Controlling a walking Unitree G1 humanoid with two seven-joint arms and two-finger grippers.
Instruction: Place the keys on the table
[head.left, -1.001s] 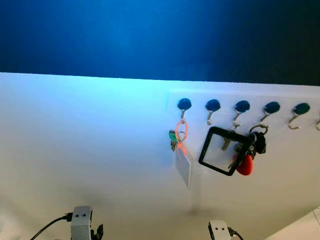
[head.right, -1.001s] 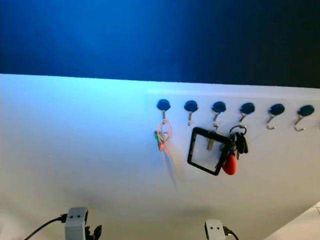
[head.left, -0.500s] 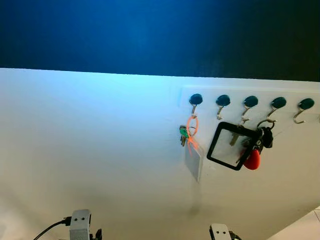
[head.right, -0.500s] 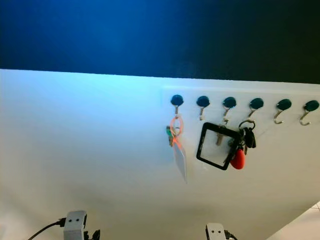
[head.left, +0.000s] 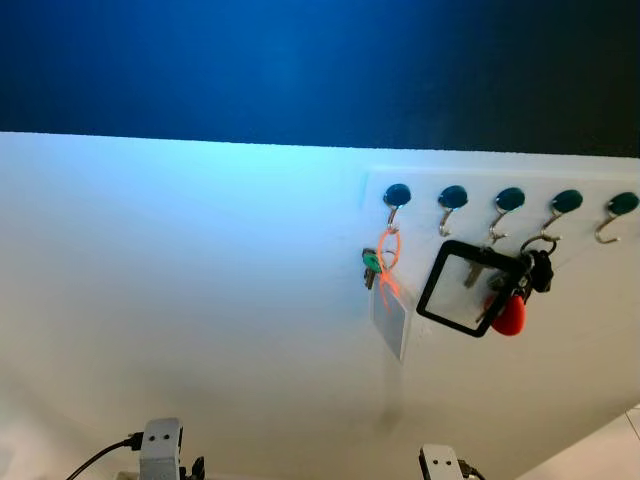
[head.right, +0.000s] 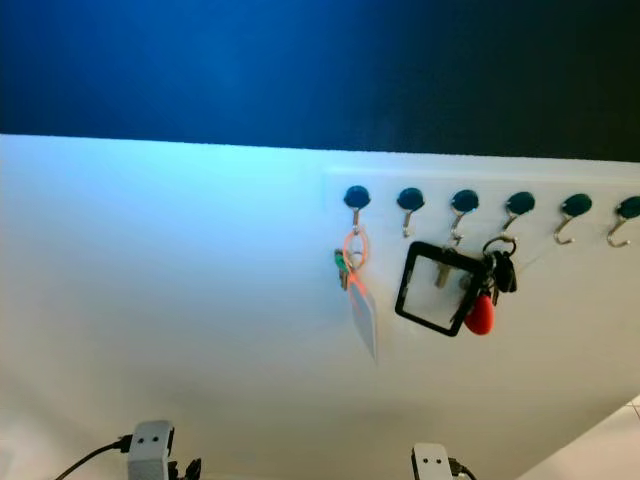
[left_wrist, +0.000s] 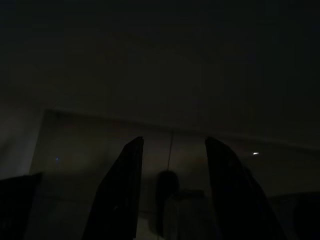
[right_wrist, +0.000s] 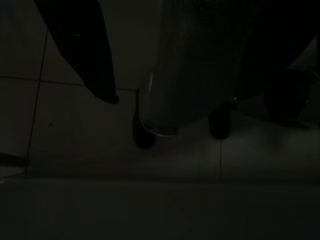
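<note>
White wall ahead carries a row of hooks where the keys hang, so with the left gripper spread low, reaching up comes next.

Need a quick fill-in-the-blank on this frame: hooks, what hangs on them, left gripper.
1. The hooks are fixed to a ____ wall.
2. The orange loop hangs from the hook at the row's ____ end.
3. The tag on the black key bunch is ____.
4. The left gripper has its fingers ____.

Missing words: white; left; red; open
</note>
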